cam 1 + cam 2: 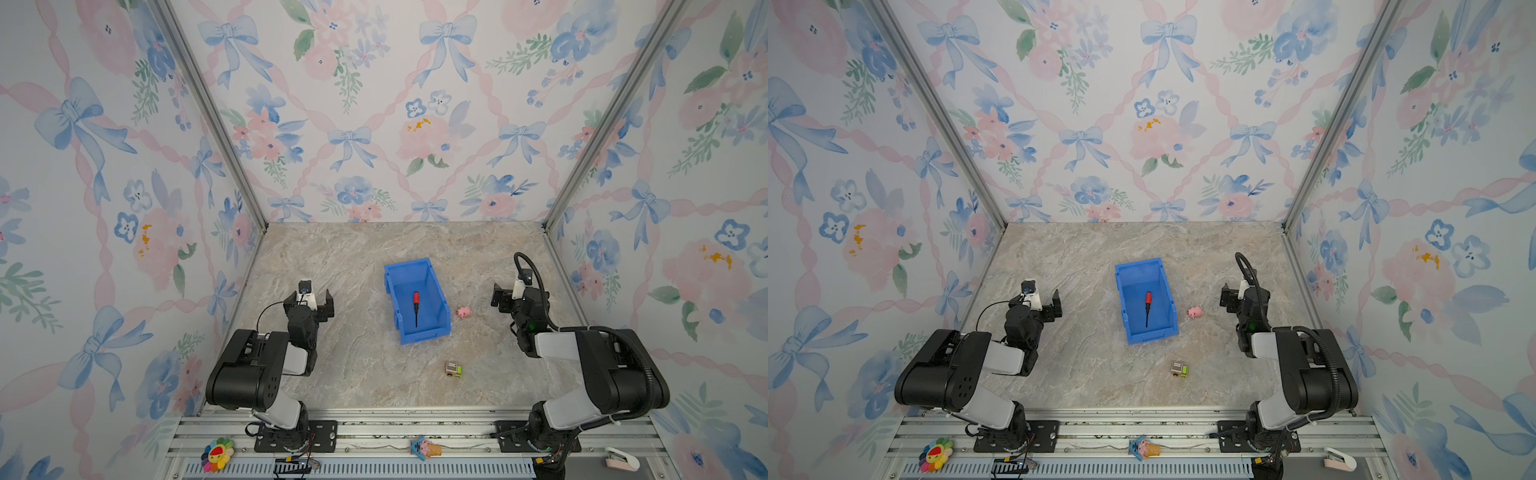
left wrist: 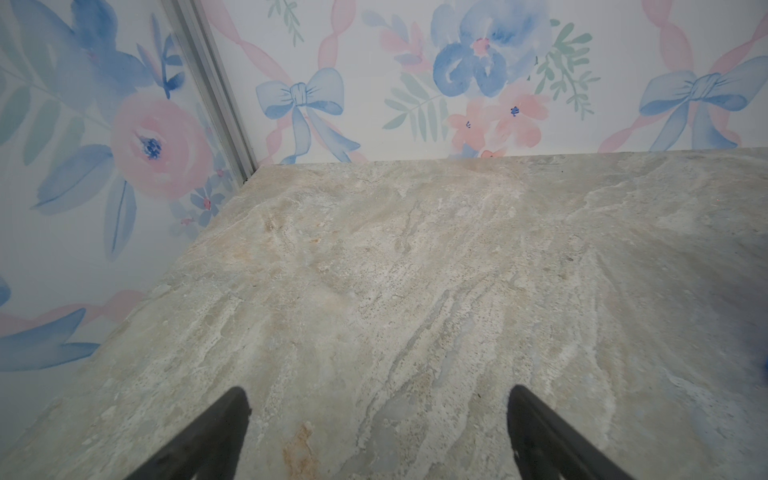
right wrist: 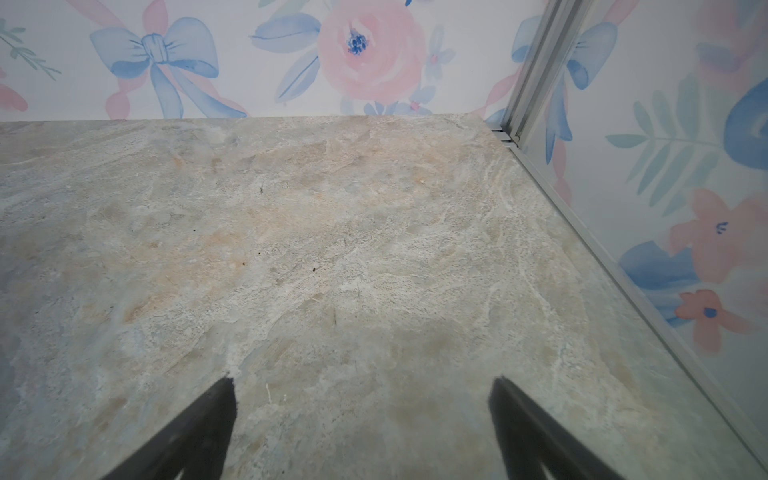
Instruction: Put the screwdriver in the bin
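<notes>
A small pink pig toy (image 1: 463, 312) is lying on the marbled counter (image 1: 353, 266), right of its middle. A boxy toy truck (image 1: 454, 369) is sitting nearer the front edge, well apart from the pig. A rainbow flower plush (image 1: 217, 454), an ice-cream-cone toy (image 1: 424, 448) and a white-and-pink object (image 1: 621, 458) are resting on the metal rails (image 1: 374, 428) in front.

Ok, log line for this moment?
screwdriver: in bin | left end effector: open, empty | right end effector: open, empty | task: looks done
</notes>
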